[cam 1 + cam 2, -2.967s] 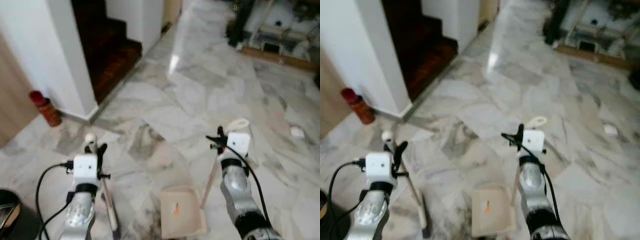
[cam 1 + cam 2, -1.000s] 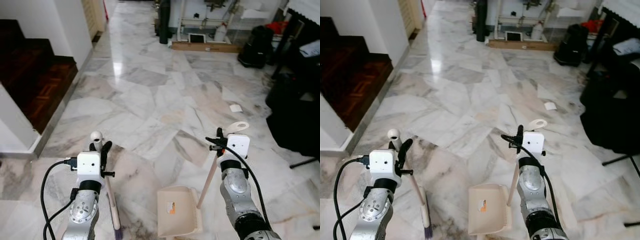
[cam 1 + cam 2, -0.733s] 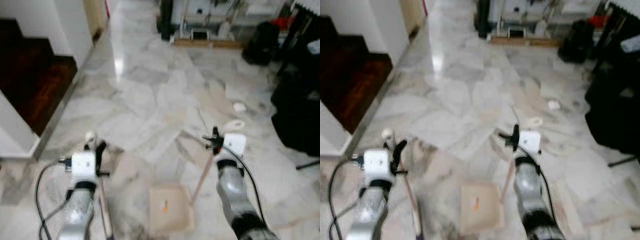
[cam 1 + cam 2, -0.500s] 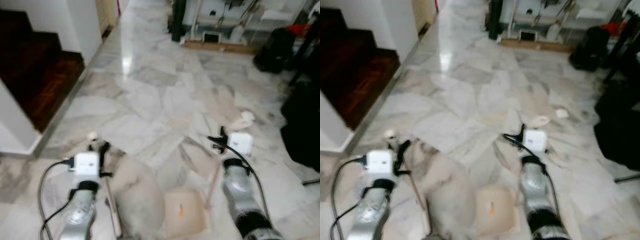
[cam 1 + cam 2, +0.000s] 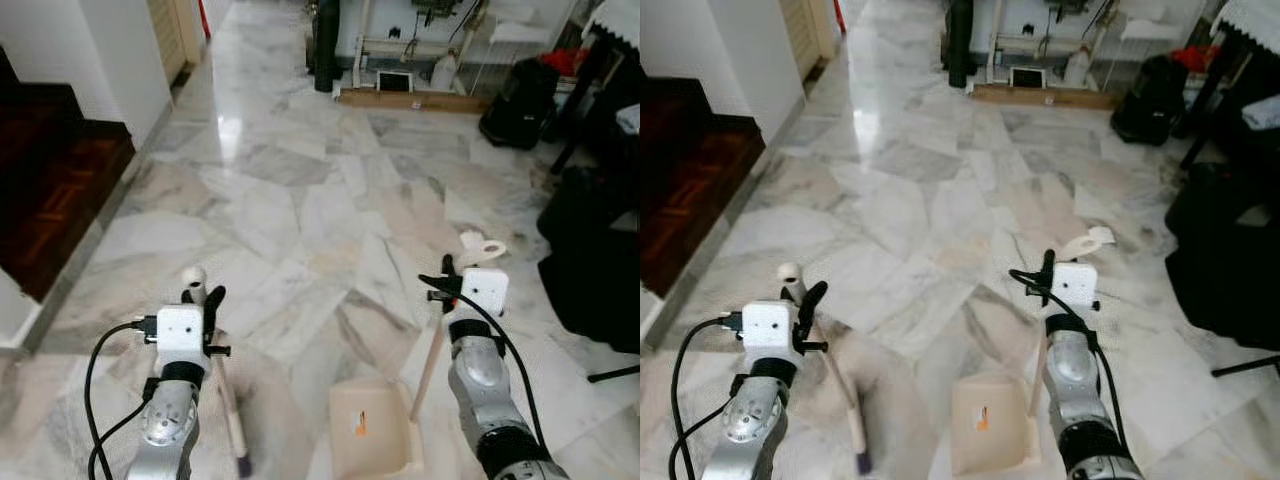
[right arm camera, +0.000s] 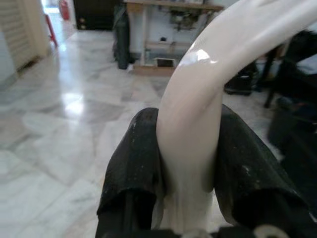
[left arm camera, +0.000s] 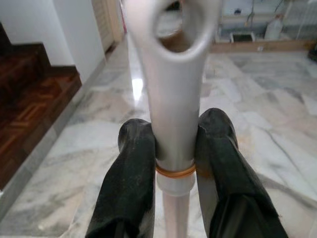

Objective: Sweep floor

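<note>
My left gripper [image 5: 203,297] is shut on the top of a pale broom handle [image 5: 226,400] that slants down to the marble floor near my feet. The black fingers [image 7: 133,173] press both sides of the broom handle [image 7: 172,124] in the left wrist view. My right gripper [image 5: 449,278] is shut on the cream dustpan handle [image 5: 432,352]; the dustpan [image 5: 371,427] rests flat on the floor between my arms. In the right wrist view the fingers [image 6: 136,173] clamp the curved dustpan handle [image 6: 195,119].
A dark wooden stair [image 5: 45,190] and white wall corner [image 5: 120,55] stand at the left. Black bags and furniture [image 5: 595,200] crowd the right side. Shelving with a carton [image 5: 410,80] stands at the far end. Open marble floor [image 5: 300,200] lies ahead.
The camera has swung from the stair corner toward the open hall, then shifted slightly right. Both grippers keep the same hold on broom and dustpan.
</note>
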You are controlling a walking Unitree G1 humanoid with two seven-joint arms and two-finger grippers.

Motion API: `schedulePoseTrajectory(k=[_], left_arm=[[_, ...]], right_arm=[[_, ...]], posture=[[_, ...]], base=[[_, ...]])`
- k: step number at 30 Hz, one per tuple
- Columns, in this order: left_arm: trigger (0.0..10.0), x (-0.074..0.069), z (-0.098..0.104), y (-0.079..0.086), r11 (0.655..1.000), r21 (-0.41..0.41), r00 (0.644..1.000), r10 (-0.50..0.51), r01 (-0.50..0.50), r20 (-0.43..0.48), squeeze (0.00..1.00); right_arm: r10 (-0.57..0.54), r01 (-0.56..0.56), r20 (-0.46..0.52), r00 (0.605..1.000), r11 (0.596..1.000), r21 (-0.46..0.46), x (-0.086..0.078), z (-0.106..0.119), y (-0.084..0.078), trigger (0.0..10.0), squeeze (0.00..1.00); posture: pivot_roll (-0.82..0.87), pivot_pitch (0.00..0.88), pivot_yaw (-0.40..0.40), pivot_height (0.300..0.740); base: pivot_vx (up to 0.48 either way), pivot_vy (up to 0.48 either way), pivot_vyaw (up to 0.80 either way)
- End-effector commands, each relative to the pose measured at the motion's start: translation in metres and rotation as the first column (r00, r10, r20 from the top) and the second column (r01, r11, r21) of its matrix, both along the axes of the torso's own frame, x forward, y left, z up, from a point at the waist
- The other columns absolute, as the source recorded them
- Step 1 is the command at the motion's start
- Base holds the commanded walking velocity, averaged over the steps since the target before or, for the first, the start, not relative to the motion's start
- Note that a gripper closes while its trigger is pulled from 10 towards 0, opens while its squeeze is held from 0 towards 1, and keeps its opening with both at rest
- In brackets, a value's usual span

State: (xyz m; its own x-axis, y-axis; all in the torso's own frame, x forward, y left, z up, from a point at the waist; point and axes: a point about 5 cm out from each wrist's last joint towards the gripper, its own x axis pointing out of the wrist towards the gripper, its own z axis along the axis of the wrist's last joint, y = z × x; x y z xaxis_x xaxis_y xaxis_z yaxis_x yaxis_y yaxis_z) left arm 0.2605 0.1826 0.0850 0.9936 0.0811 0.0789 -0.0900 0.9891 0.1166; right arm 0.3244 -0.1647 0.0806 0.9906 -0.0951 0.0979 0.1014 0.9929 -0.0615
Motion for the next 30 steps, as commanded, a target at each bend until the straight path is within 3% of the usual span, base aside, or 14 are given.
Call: schedulePoseTrajectory(k=[1,30], left_arm=[[10.0,0.0031,0.0076,-0.0030,1.000,0.004,0.999,-0.006,0.006,0.036,0.00],[10.0,0.0035,0.0089,-0.0019,1.000,0.012,0.999,-0.013,0.013,0.040,0.00]], right_arm=[[-0.021,0.020,0.034,0.999,1.000,0.019,0.0021,0.0073,-0.0056,10.0,0.00],[-0.023,0.022,0.042,0.999,0.999,0.028,0.0019,0.0084,-0.0051,10.0,0.00]], posture=[[0.11,0.085,-0.040,0.740],[0.10,0.094,-0.035,0.740]], base=[[0.386,0.000,0.00],[0.386,0.000,0.00]])
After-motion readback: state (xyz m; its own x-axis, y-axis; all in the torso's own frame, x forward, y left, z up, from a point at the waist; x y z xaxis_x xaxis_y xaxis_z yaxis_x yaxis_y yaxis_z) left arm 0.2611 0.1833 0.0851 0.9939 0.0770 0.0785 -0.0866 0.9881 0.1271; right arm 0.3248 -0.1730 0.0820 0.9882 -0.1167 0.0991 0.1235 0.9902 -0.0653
